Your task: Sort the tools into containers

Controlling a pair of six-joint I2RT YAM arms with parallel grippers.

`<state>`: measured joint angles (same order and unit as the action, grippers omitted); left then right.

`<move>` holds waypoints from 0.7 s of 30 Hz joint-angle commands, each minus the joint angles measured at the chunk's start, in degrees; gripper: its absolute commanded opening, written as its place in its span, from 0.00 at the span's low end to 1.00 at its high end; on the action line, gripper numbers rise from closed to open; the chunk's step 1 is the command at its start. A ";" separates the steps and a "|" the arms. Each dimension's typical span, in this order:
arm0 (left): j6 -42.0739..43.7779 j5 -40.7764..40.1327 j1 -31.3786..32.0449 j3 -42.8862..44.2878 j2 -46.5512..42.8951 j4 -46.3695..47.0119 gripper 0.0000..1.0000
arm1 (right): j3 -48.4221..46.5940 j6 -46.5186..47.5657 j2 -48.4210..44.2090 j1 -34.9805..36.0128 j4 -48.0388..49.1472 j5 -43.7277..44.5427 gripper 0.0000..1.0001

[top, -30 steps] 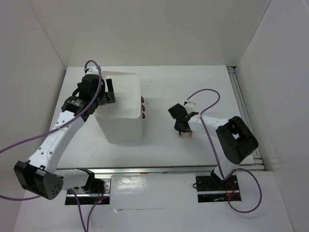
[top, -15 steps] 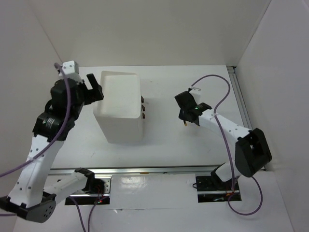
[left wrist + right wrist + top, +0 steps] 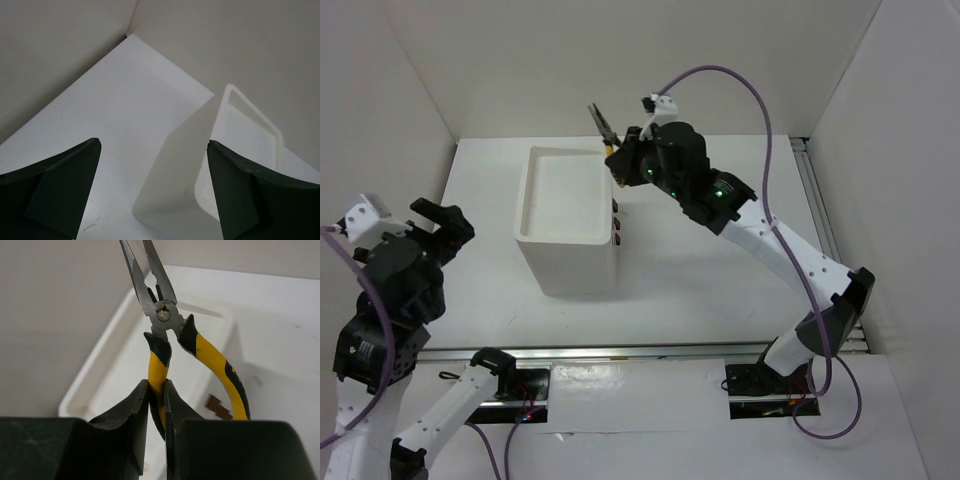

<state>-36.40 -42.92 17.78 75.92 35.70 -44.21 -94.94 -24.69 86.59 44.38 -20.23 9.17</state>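
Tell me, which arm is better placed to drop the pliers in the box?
Right: the right pincer grips the yellow-handled pliers over the box's top tray; the left pincer hangs open and empty.

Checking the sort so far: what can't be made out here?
Inside the box: top view, from above only the knobs show.
Pliers handle ends: right wrist view, behind the right gripper.
Other tools: in no view.
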 commanded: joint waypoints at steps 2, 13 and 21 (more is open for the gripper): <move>-4.64 -6.04 0.06 -6.47 -0.36 -5.37 1.00 | -8.06 1.22 9.10 3.77 1.86 -3.91 0.00; -2.71 -6.21 0.06 -11.23 -1.07 -2.55 1.00 | -11.24 -0.54 17.56 11.07 2.56 -0.03 0.00; -1.04 -4.64 0.06 -12.38 -1.60 -1.23 1.00 | -14.13 -0.01 18.62 13.01 0.37 2.69 0.65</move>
<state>-39.00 -47.31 17.78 63.96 34.61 -47.83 -105.16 -25.04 105.91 56.80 -20.80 9.72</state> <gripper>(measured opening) 0.998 0.619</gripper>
